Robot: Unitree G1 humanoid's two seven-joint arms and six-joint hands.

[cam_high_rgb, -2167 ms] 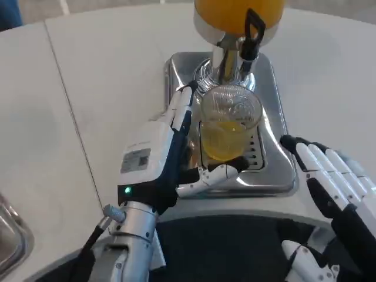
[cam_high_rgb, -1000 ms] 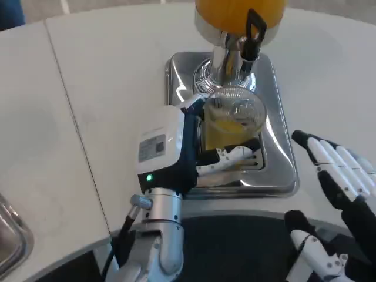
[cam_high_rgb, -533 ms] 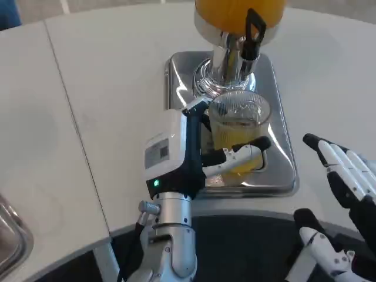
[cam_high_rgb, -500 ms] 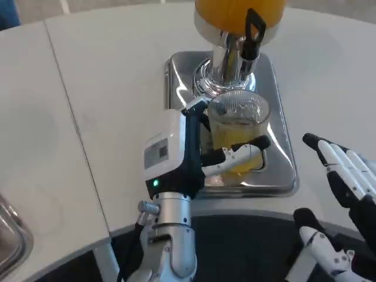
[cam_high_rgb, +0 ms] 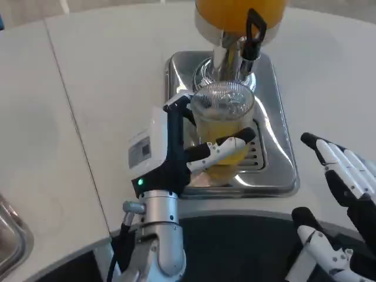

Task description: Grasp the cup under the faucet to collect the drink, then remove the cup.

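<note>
on the white counter (cam_high_rgb: pixel 106 88), a steel drip tray (cam_high_rgb: pixel 276 117) is the landmark, and the drink dispenser (cam_high_rgb: pixel 239 17) with orange juice stands at its far end. the black faucet lever (cam_high_rgb: pixel 254 29) hangs at the front of the dispenser. the clear cup (cam_high_rgb: pixel 222 129), partly filled with orange drink, is over the tray, just in front of the faucet. the left robot hand (cam_high_rgb: pixel 176 155) is clamped on the cup, thumb on the near side and fingers on the left side. the right robot hand (cam_high_rgb: pixel 346 182) is to the right of the tray, near its front corner, fingers apart and holding nothing.
</note>
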